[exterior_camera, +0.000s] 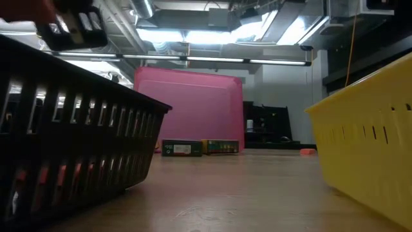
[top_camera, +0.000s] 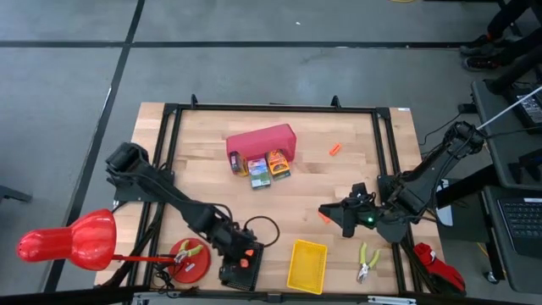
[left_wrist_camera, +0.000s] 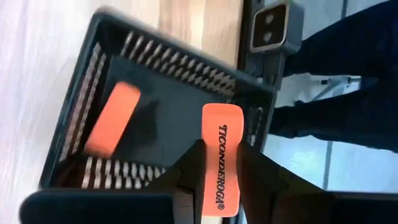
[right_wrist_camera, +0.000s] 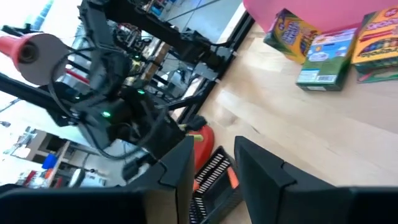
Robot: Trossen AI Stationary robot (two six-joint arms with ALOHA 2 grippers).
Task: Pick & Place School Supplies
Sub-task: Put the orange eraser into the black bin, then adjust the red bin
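My left gripper [left_wrist_camera: 217, 180] pinches an orange eraser [left_wrist_camera: 222, 155] lengthwise along my fingers above the black basket [left_wrist_camera: 93, 81], its lower end in view

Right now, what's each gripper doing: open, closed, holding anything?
Left gripper: closed on an orange Ticonderoga eraser, above the black basket.
Right gripper: open, holding nothing, over the table.

Even, bright overhead light falls on the desk [top_camera: 279, 203] in the high view, with only soft shadows; in the low view ceiling strip lights [exterior_camera: 212, 59] glare, the near black basket [exterior_camera: 71, 129] and yellow bin [exterior_camera: 370, 129] loom dim and blurred; the left wrist view is motion-smeared, its edges soft.
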